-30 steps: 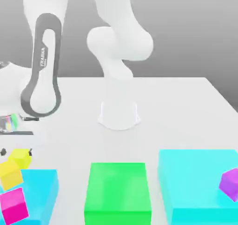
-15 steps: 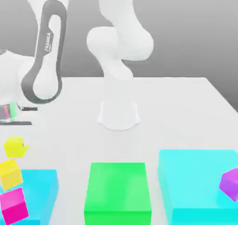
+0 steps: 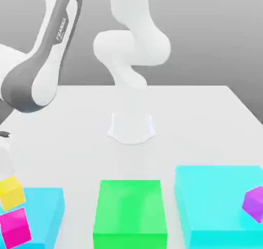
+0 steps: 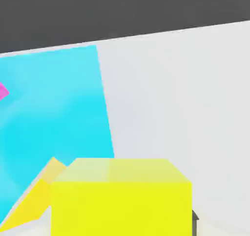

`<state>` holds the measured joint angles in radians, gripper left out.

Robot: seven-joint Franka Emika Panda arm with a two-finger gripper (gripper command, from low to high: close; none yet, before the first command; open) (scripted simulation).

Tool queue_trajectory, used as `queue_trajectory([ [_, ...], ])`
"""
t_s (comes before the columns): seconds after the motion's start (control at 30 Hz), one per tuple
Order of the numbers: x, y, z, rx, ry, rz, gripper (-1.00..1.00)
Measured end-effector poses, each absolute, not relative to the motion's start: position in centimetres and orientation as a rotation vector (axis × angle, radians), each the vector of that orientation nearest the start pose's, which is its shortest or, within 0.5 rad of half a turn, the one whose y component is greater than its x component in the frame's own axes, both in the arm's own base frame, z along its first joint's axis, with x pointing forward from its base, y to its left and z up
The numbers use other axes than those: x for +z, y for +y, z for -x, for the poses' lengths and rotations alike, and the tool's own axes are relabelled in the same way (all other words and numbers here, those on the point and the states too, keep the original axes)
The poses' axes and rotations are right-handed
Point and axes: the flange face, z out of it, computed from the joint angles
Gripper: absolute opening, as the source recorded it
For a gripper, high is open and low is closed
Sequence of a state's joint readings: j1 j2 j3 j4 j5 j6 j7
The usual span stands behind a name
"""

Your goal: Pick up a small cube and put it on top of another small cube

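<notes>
Hand view: a yellow cube sits right at the tool, apparently clamped in it. A second yellow cube rests on the cyan block, with a magenta cube just beside. Recommended: centre the carried cube squarely above the resting one and lower gently. Since the earlier frame, the carried cube has left the exterior view.
</notes>
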<state>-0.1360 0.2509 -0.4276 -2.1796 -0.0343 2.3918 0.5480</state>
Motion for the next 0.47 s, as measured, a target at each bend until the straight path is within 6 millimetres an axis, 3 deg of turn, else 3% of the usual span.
queue_trajectory([
  [0.23, 31.5, -24.2, -51.2, -0.003, 2.021, 2.438, -1.00],
  [0.33, 28.0, -23.3, -51.7, 0.001, 2.067, 2.364, -1.00],
  [0.37, 26.4, -23.2, -51.7, 0.001, 2.071, 2.359, 1.00],
  [0.47, 26.4, -23.2, -51.7, 0.001, 2.071, 2.359, 1.00],
])
